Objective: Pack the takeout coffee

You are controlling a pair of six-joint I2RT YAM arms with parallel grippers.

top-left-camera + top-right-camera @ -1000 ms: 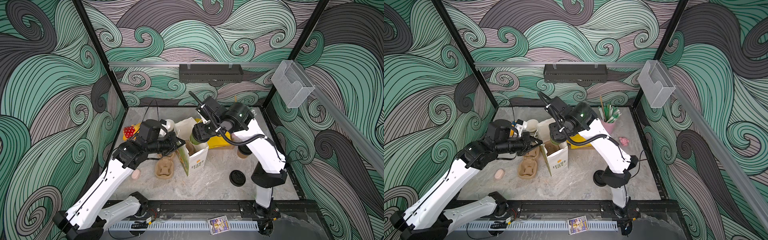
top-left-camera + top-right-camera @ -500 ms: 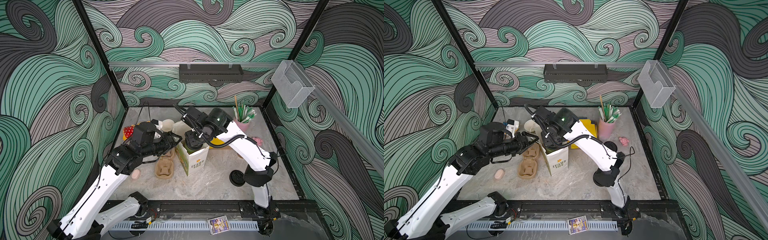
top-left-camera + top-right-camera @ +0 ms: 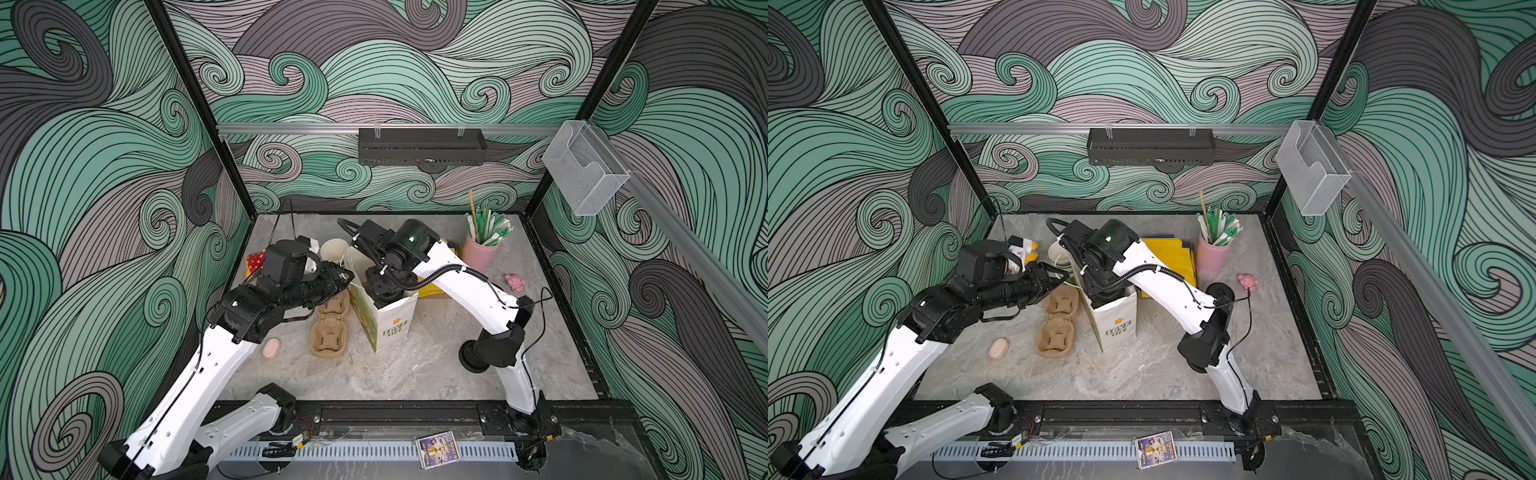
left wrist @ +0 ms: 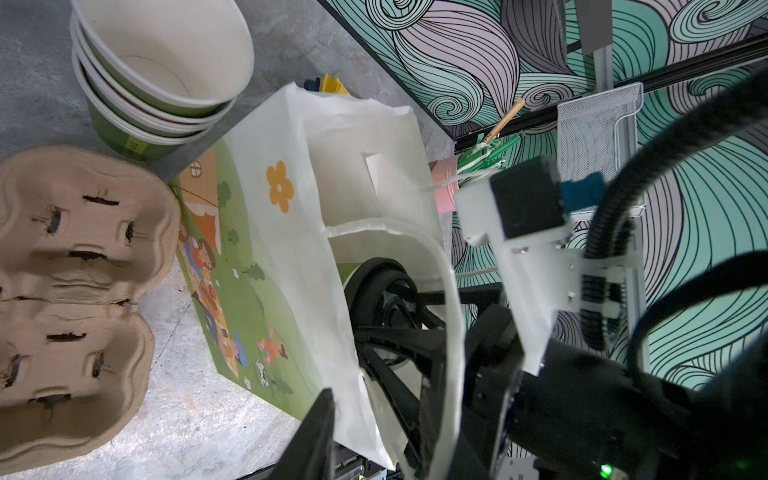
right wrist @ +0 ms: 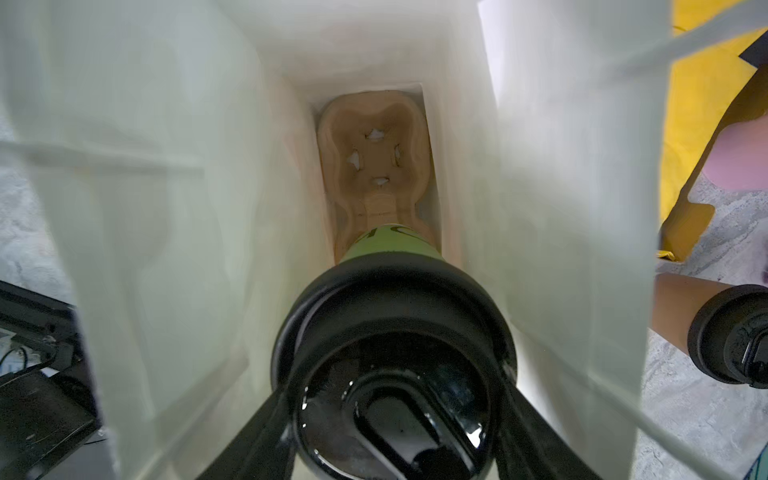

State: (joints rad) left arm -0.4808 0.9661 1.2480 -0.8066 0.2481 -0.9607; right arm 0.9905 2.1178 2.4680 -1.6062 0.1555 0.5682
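My right gripper (image 5: 395, 386) is shut on a green takeout coffee (image 5: 390, 249) with a black sip lid and holds it upright inside the white paper bag (image 3: 392, 320). A cardboard carrier (image 5: 374, 137) lies on the bag's floor below the cup. A tan takeout coffee (image 5: 727, 332) with a black lid stands on the table outside the bag, seen also in a top view (image 3: 1219, 291). My left gripper (image 4: 374, 440) (image 3: 347, 276) is at the bag's rim, open, with the bag's white handle between its fingers (image 4: 320, 436). Both top views show it beside the bag.
A stack of lidless green cups (image 4: 158, 70) stands behind the bag. Empty cardboard carriers (image 3: 330, 328) lie left of it. A pink cup of stirrers (image 3: 480, 253), yellow paper (image 3: 1171, 257), a pink toy (image 3: 515, 282) and a peach soap (image 3: 272, 348) are around.
My right arm swung left and lowered the green cup into the bag. My left gripper drew back a little at the bag's rim and went from shut to open.
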